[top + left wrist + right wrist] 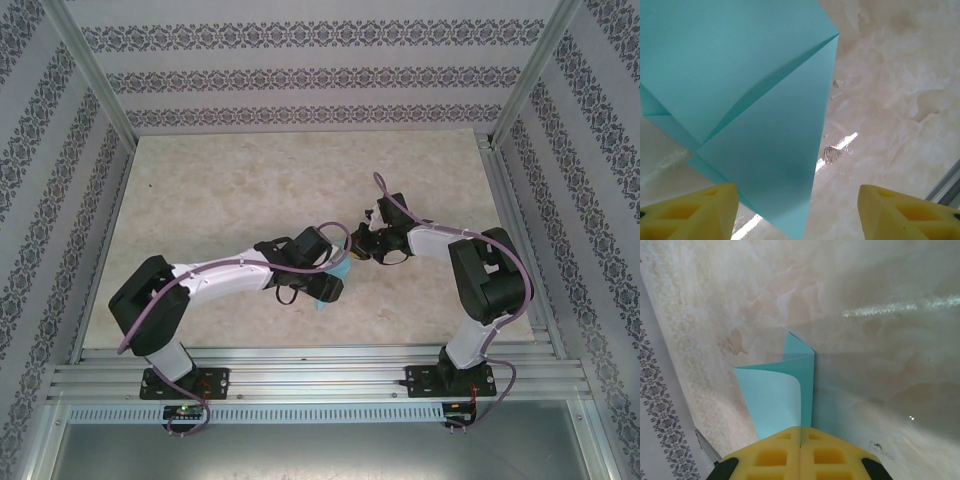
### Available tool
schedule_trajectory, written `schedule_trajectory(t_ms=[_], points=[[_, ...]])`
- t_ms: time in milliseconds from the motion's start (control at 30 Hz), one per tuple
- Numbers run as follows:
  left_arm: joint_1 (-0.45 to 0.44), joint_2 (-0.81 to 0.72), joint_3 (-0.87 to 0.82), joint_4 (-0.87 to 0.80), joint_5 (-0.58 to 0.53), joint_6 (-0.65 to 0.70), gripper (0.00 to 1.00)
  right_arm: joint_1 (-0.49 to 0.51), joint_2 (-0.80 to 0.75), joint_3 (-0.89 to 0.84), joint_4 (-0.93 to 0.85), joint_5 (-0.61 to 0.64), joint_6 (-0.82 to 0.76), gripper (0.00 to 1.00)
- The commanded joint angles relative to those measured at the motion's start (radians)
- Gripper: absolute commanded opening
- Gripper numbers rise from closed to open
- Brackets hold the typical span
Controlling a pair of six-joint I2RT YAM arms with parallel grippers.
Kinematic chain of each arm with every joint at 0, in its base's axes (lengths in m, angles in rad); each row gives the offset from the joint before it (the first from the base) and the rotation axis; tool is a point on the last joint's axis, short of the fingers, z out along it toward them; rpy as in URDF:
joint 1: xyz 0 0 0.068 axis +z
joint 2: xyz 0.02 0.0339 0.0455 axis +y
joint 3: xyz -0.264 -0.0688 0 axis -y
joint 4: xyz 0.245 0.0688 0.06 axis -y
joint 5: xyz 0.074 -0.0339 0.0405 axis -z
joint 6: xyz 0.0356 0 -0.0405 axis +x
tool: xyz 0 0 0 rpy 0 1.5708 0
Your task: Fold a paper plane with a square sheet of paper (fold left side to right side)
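between the right jaws, the folded paper (772, 400) stands pinched.

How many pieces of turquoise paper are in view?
1. The folded turquoise-blue sheet of paper is midway over the beige marbled tabletop, pinched by the shut right gripper; the open left gripper is beside it. Others may be hidden.

the turquoise sheet of paper (755, 125) is partly folded: a diagonal flap lies over a lower layer, and the creases meet in a sharp corner. one edge is pinched between the closed fingers of my right gripper (800, 432), and the free part stands up and curls over. from above it sits near the middle of the desk (230, 190).
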Motion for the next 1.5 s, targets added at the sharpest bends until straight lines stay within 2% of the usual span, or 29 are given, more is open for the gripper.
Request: schedule_trajectory(t_ms=[0, 267, 567, 700, 900, 1100, 1267, 1467], points=[[-0.029, 0.035, 0.064, 0.019, -0.046, -0.014, 0.66, 0.019, -0.017, 0.044, -0.034, 0.023, 0.013, 0.04], [-0.056, 0.128, 0.118, -0.022, -0.111, -0.024, 0.65, 0.04, 0.003, 0.076, -0.062, 0.035, 0.015, 0.06], [-0.065, 0.169, 0.135, -0.09, -0.243, -0.057, 0.53, 0.063, 0.032, 0.1, -0.084, 0.05, 0.014, 0.08], [-0.066, 0.171, 0.127, -0.08, -0.232, -0.056, 0.43, 0.065, 0.043, 0.104, -0.095, 0.062, 0.008, 0.1], [-0.068, 0.174, 0.12, -0.068, -0.211, -0.047, 0.35, 0.065, 0.051, 0.112, -0.12, 0.086, -0.009, 0.15], [-0.076, 0.185, 0.119, -0.063, -0.191, -0.046, 0.26, 0.061, 0.035, 0.117, -0.131, 0.102, -0.023, 0.25], [-0.076, 0.188, 0.114, -0.055, -0.185, -0.046, 0.25, 0.044, -0.034, 0.1, -0.164, 0.113, -0.036, 0.36], [-0.076, 0.186, 0.11, -0.041, -0.169, -0.045, 0.26, 0.031, -0.171, 0.008, -0.215, 0.135, 0.005, 0.36]])
